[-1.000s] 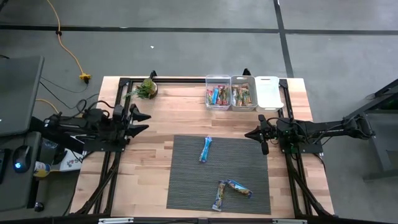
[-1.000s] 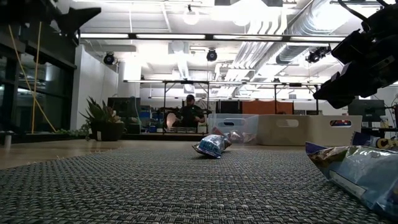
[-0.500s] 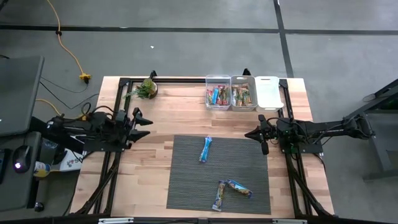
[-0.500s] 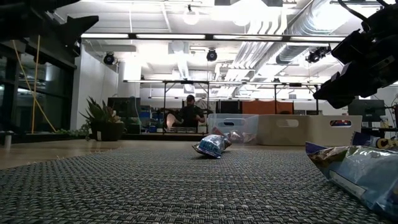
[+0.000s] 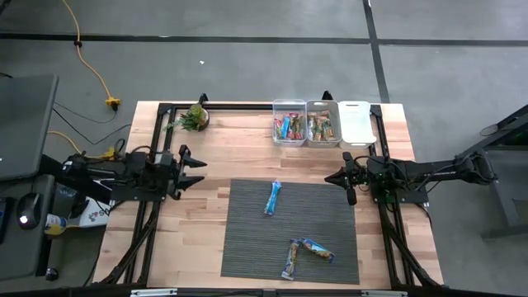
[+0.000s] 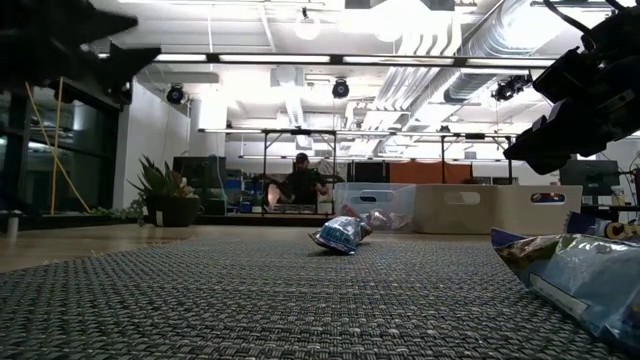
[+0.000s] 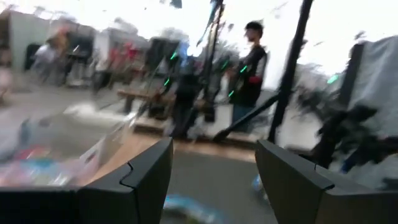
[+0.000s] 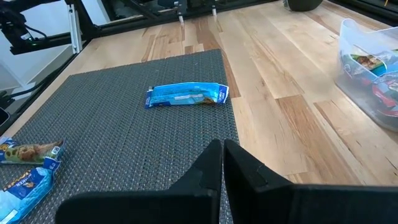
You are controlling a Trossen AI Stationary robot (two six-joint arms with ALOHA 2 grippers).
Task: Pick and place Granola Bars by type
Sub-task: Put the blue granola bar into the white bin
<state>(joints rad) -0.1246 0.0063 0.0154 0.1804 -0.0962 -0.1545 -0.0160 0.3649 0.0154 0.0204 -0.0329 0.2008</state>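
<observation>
Both pincers empty above the table (image 5: 239, 153), granola bars on the mat (image 5: 247, 247) and in bins.
The left pincer (image 5: 200, 167) is spread apart, nothing gripped; the right pincer (image 5: 330, 176) is clenched on nothing. One blue granola bar (image 5: 272, 198) lies near the mat's back edge, two bars (image 5: 304, 254) touching near its front edge; others fill two clear bins (image 5: 305, 124).

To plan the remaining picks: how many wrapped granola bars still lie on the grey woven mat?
3: one blue bar lies alone near the mat's far edge; a blue bar and a tan bar lie together at its near edge.
</observation>
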